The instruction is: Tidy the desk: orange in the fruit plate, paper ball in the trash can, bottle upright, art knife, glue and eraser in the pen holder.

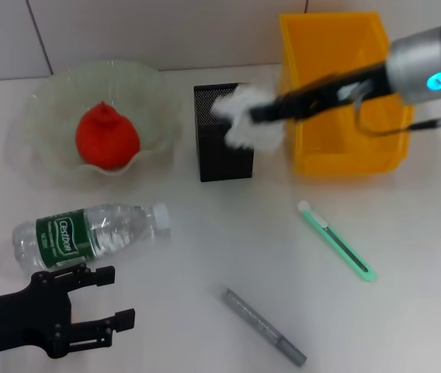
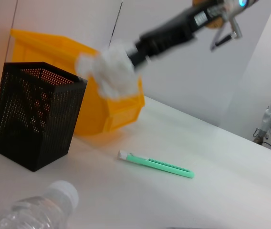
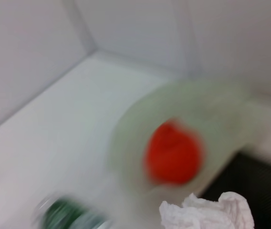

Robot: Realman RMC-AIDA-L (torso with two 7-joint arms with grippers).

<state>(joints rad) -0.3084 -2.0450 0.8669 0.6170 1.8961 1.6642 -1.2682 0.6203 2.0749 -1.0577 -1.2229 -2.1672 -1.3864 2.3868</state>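
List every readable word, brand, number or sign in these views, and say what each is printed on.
"Cestbon": white lettering on the green label of the bottle lying on the desk, head view.
Smaller print under it: too small to read.
Art knife, grey pen, trash can: no readable text.

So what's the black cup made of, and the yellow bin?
The black cup looks like metal mesh with a matte finish: its walls are full of tiny holes you can see through. The yellow bin looks like smooth, slightly shiny plastic, with solid, evenly coloured walls.
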